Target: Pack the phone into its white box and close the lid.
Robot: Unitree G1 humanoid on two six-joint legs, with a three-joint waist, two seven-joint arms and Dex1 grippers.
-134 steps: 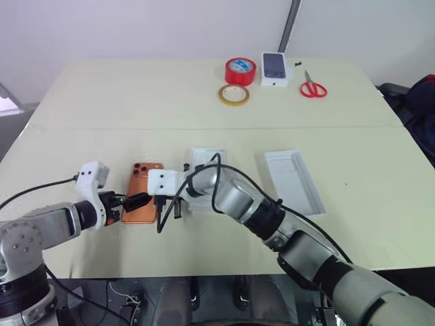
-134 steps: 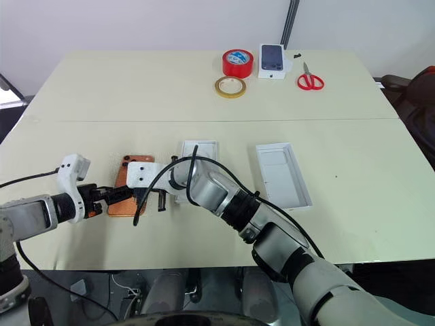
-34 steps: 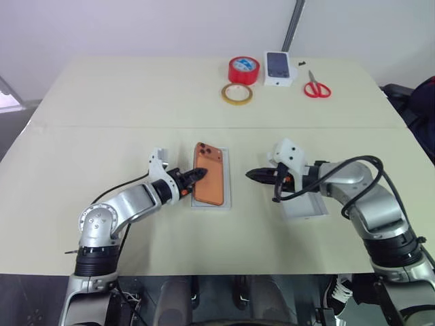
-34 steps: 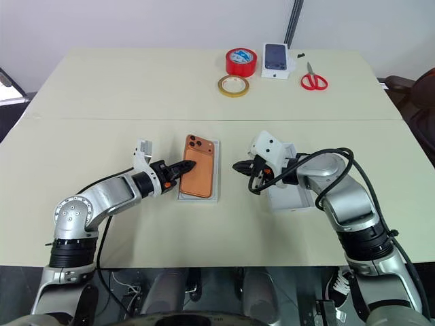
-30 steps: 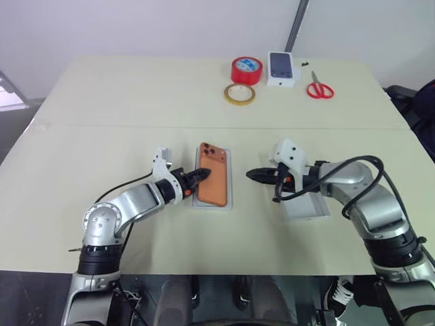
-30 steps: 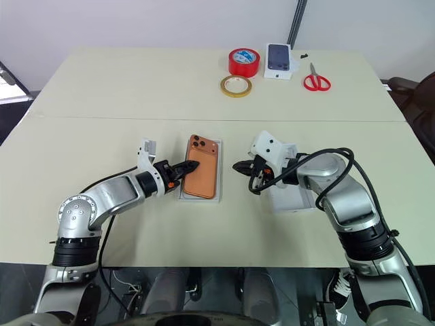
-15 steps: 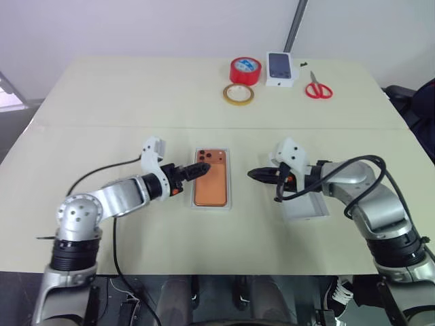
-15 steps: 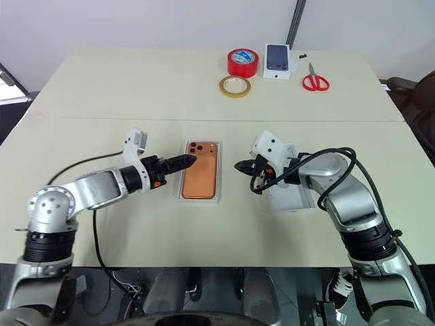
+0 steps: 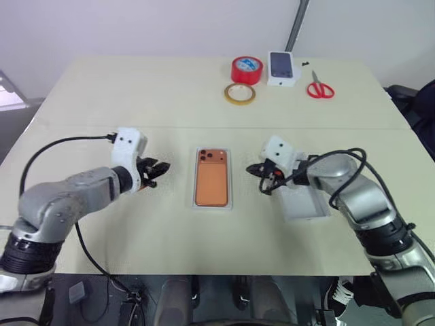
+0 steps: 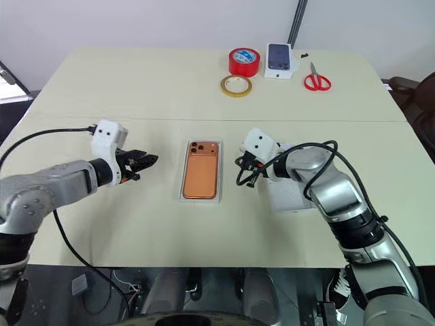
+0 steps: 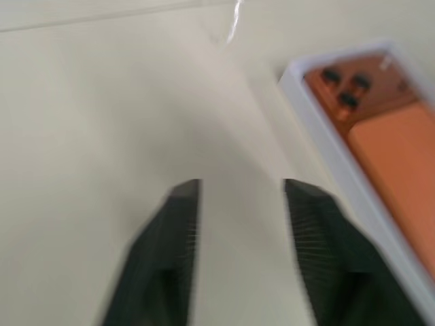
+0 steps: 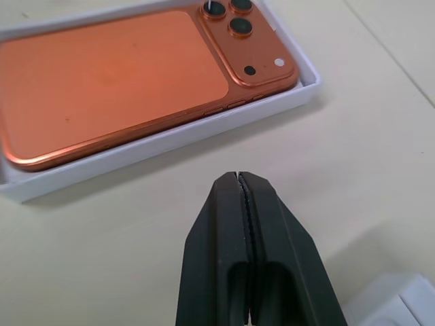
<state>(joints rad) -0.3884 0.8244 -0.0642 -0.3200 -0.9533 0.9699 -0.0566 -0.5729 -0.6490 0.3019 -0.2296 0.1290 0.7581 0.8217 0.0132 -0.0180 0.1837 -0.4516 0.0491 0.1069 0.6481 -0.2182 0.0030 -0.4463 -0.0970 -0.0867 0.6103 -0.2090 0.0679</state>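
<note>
Although the phone (image 9: 211, 181) already lies flat in the white box (image 9: 192, 201), camera cluster toward the far end, the lid (image 9: 303, 208) sits apart on the table (image 9: 136, 95), partly under the right arm, so the closing step carries the risk. The right gripper (image 10: 244, 170) hovers between box and lid with its fingers pressed together, holding nothing; reaching for the lid that way would only shove it along the table. The left gripper (image 10: 146, 161) hangs beside the box, fingers parted and empty. A lid lowered crooked could catch the thin rim, skid the light box, or tip the phone out of its seat.
</note>
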